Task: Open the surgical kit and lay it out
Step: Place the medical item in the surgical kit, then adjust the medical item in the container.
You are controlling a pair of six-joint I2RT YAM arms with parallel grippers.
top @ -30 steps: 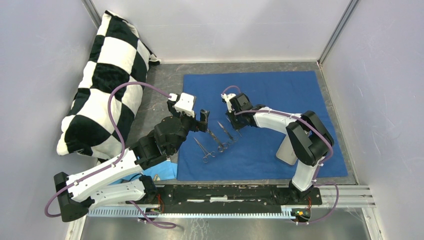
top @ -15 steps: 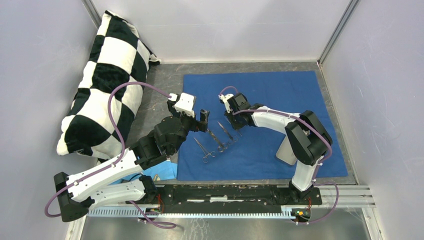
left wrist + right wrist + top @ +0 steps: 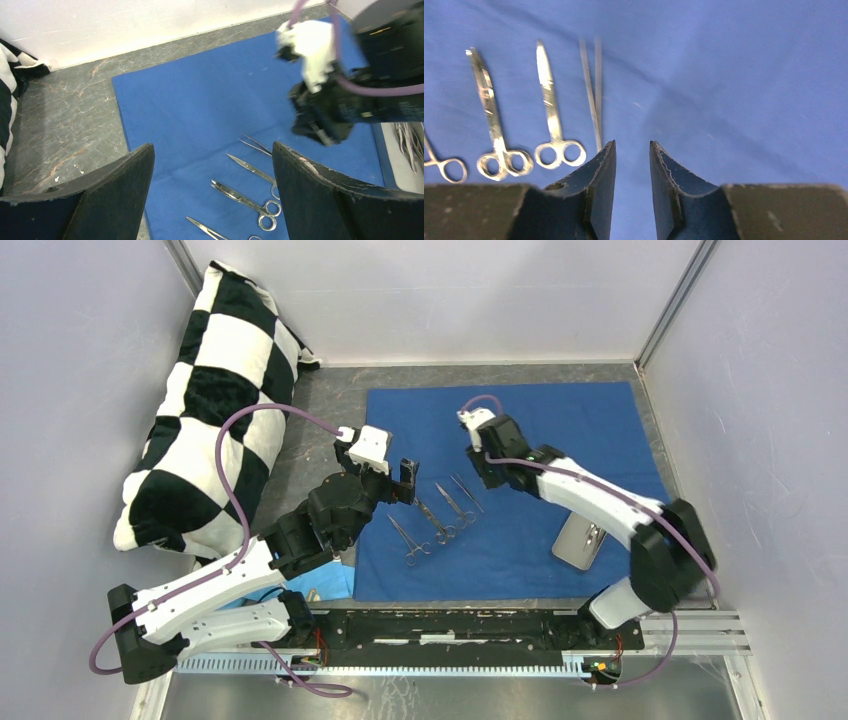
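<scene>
**Right wrist and overhead views, kit partly laid out.** My right gripper (image 3: 632, 150) hangs over the dark blue cloth (image 3: 540, 430), jaws part-way apart with nothing between them. My left gripper (image 3: 212, 150) stands wide and empty.

- **Laid out:** the tweezers (image 3: 596, 130) lie just left of my right fingers. Three ring-handled instruments (image 3: 551, 107) lie in a row further left, between my two grippers. All four are parallel, with their long axes running away from me and their handles nearest my bases.
- **Next move, as I judge it:** this turns on the steel tray (image 3: 570, 552). It lies well apart from my right fingers, back toward my base and to the right, with its long axis roughly near-to-far. My right arm is plainly the nearer one (the left would have to cross the row).
- **Count:** one cloth, one tray, four pieces on the cloth. The remaining instruments (image 3: 592, 533) in the tray look like one or two, but they are too small to count.
</scene>
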